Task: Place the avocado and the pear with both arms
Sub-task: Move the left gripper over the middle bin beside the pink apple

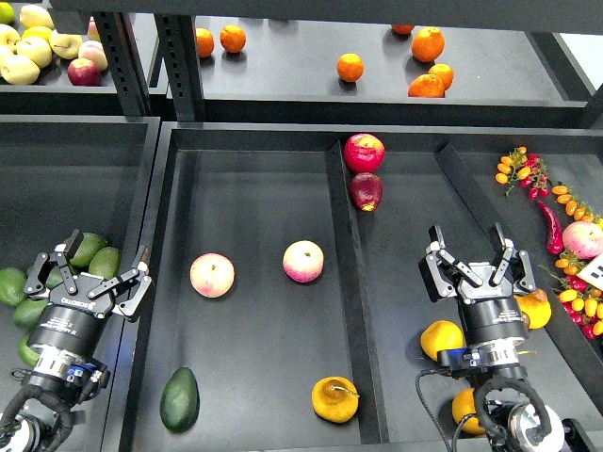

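The dark green avocado [179,399] lies at the front left of the middle bin. The golden-yellow pear [335,399] with its brown stem lies at the front right of that same bin. My left gripper [89,268] is open and empty, over the left bin's right wall, above and left of the avocado. My right gripper [471,252] is open and empty over the right bin, up and right of the pear.
Two pink-and-yellow fruits [212,275] [303,261] lie mid-bin. Two red fruits [365,153] sit by the divider. Lighter avocados [28,311] fill the left bin. Yellow pears [441,339] lie near my right arm. Oranges [350,67] and apples [38,47] sit on the upper shelf. Chilies and small tomatoes [565,245] lie right.
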